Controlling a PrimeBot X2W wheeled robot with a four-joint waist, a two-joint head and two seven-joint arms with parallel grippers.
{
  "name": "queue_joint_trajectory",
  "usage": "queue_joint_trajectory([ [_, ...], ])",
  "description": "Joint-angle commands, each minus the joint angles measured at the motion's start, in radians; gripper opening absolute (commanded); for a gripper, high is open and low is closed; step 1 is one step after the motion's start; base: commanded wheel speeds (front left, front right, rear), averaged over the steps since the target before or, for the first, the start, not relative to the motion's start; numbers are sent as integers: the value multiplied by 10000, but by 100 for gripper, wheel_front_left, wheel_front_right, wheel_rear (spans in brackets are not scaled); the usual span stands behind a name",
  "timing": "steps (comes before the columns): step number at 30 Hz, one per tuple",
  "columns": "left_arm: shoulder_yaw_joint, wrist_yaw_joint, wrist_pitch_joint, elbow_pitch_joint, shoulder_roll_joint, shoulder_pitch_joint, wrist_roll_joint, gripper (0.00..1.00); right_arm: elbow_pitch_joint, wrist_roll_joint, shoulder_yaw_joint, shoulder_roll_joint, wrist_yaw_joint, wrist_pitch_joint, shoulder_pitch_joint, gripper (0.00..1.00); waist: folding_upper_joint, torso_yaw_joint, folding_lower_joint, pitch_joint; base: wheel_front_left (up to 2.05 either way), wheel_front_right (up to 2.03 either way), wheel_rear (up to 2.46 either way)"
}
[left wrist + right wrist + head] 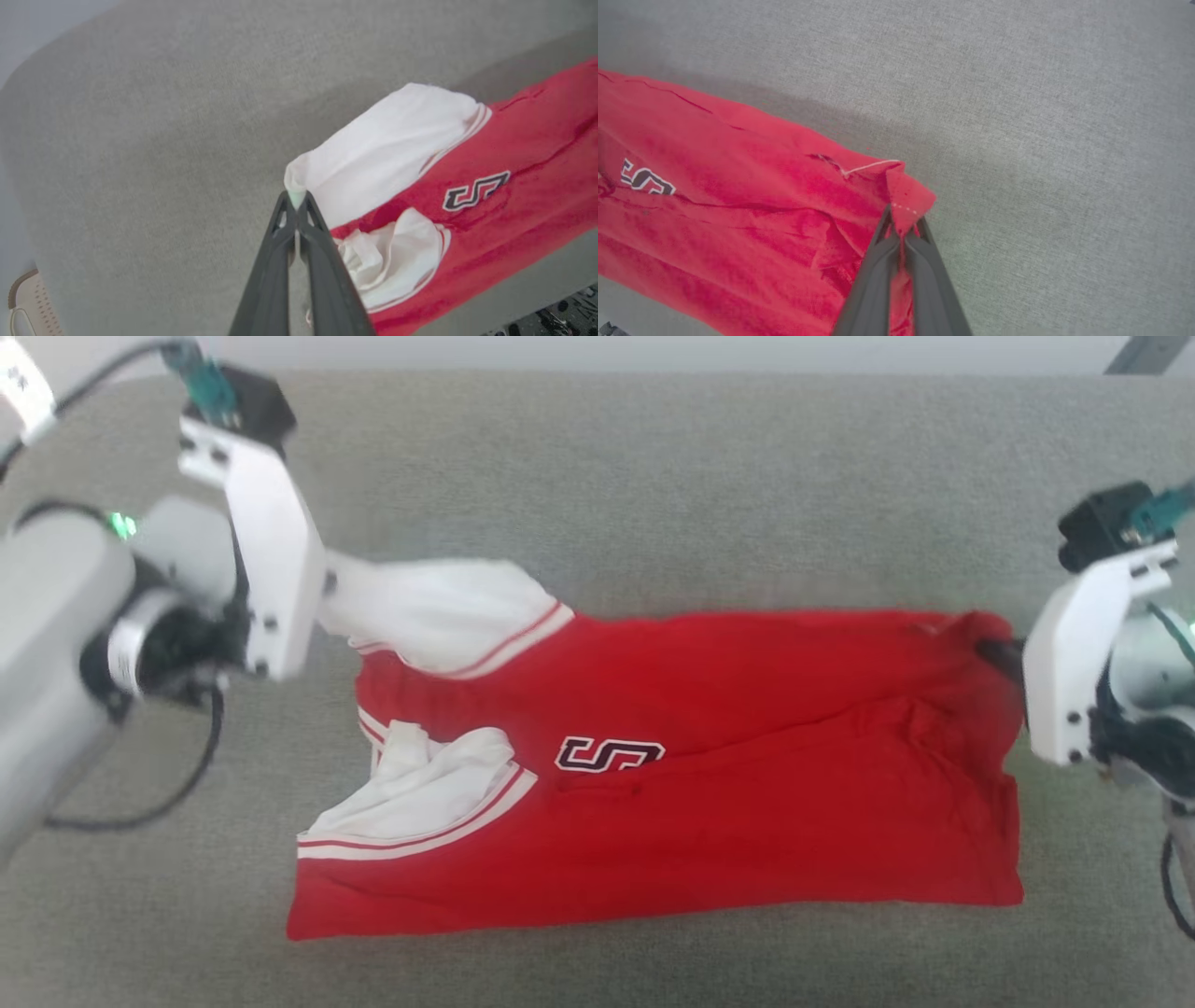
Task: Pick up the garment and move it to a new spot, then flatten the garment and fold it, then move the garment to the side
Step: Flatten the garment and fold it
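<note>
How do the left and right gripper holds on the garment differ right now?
The left gripper pinches the end of a white sleeve; the right gripper pinches a red corner. The left gripper holds the striped-trim end, the right gripper the plain opposite end. Both are shut on the garment, at its opposite ends.

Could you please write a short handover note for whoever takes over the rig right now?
Left hand: shut on a white sleeve of the garment.
Right hand: shut on a red corner at the garment's opposite end.
Garment: spread lengthways on the grey surface, number patch up, near white sleeve rumpled.
Done: garment laid out, both far ends gripped.
Left: smooth it, fold it, move it aside.
</note>
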Motion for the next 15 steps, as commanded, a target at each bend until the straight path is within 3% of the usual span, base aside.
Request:
queue_joint_trajectory([
  [1,-39,387,122,-818,317,354,-59,0,-294,-69,-223,-11,2,198,420,0,0,136,0,-137,0,0,0],
  [8,-246,1989,212,-4184,1610,1791,-393,0,-1612,-161,-1259,330,0,1048,2102,0,0,286,0,-357,0,0,0],
  [11,-413,2410,84,-4910,1883,2428,-526,0,-2034,-205,-1671,605,0,1304,2803,0,0,295,0,-390,0,0,0],
  [15,-616,2640,-199,-5185,2001,3122,-617,0,-2302,-331,-2086,1014,0,1501,3470,0,0,232,0,-396,0,0,0],
])
